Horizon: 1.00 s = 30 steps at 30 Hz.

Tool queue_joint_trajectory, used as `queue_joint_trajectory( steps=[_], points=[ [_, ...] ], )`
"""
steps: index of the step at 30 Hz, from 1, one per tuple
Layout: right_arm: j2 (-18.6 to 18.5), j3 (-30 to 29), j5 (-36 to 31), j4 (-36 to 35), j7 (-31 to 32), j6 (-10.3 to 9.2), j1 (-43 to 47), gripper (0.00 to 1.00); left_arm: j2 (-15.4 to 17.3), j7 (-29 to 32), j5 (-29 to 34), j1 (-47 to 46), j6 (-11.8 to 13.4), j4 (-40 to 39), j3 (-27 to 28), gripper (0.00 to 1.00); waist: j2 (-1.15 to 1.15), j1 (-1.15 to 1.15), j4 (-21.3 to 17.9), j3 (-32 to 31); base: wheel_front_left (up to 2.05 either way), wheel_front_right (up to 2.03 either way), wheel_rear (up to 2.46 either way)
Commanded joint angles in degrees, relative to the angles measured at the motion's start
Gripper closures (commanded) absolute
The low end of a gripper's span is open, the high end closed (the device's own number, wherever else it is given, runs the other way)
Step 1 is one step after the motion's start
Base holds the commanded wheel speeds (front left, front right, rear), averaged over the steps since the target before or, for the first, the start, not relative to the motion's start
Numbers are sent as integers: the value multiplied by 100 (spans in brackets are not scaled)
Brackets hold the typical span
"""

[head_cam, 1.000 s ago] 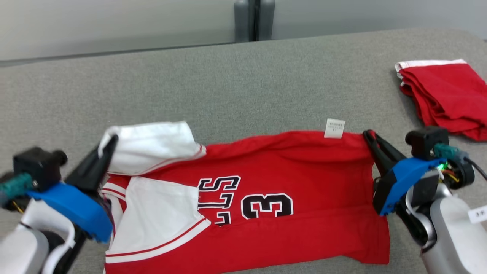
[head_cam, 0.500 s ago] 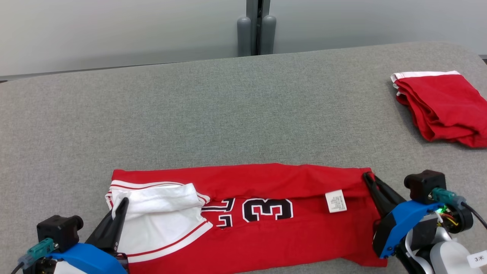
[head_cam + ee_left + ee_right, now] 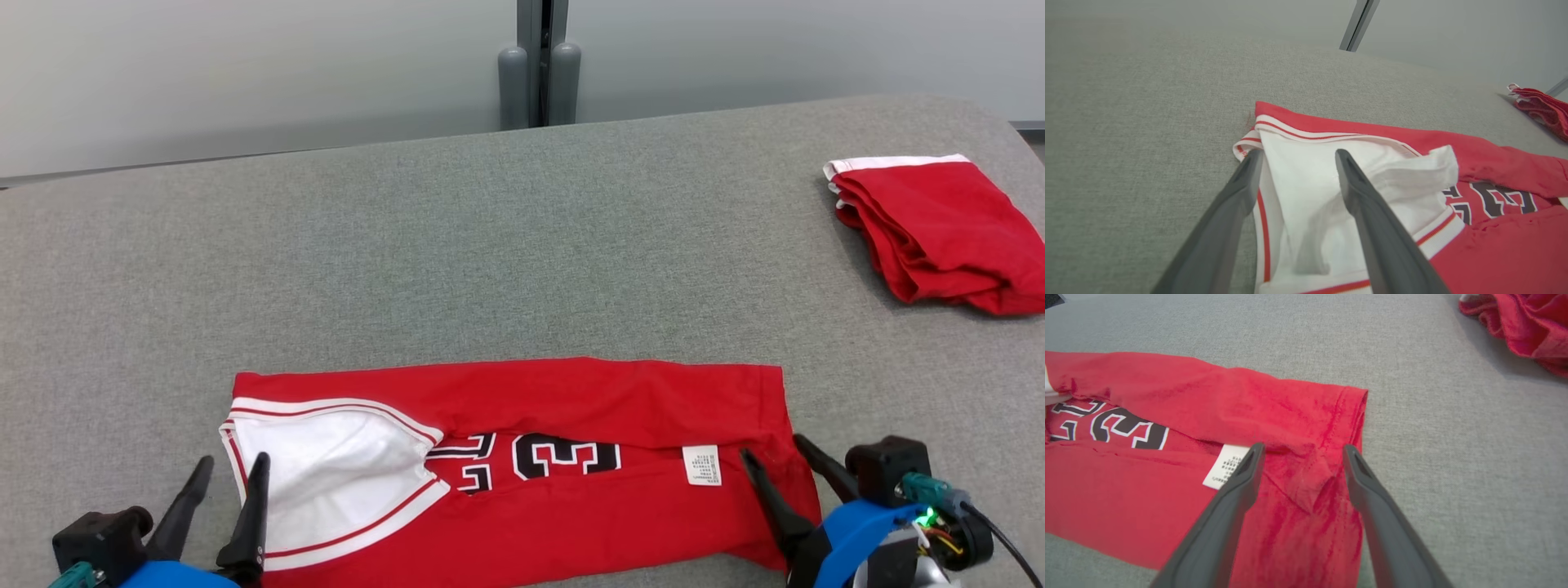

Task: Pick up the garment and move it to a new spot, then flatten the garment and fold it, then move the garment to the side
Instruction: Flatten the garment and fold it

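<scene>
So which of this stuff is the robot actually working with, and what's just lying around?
In the job:
red jersey, part-folded on the table
left gripper, open by its white sleeve
right gripper, open at its other end

Lying about:
folded red garment, far right
grey posts behind

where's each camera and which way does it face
head view: on the head, looking forward and down at the jersey on the grey table; left gripper lower left, right gripper lower right.
left wrist view: on the left wrist, looking along its fingers at the white sleeve.
right wrist view: on the right wrist, looking along its fingers at the hem corner and care label.
shared: all three catch the folded red garment far right.
</scene>
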Motion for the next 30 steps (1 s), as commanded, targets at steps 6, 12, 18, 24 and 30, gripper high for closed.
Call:
queue_joint_trajectory(
  steps=[6, 12, 18, 24, 30],
  points=[
    [-45, -163, 16, -93, 5, 1, 317, 0, -43, -396, 268, 115, 458, -284, 236, 0, 0, 0, 5, -92, 0, 0, 0],
    [96, -451, 12, -390, -96, 1, 183, 0, -232, -575, 512, -38, 796, -482, 278, 0, 0, 0, 22, -212, 0, 0, 0],
    [347, -876, -116, -354, -127, 1, -66, 0, -409, -639, 671, -141, 1006, -587, 238, 0, 0, 0, 118, -272, 0, 0, 0],
    [540, -1165, -264, 269, -97, 1, -255, 0, -522, -669, 735, -171, 1098, -557, 194, 0, 0, 0, 305, -261, 0, 0, 0],
    [664, -1308, -355, 1049, -273, 1, -338, 0, -502, -668, 778, -151, 1151, -566, 181, 0, 0, 0, 484, -231, 0, 0, 0]
  ],
)
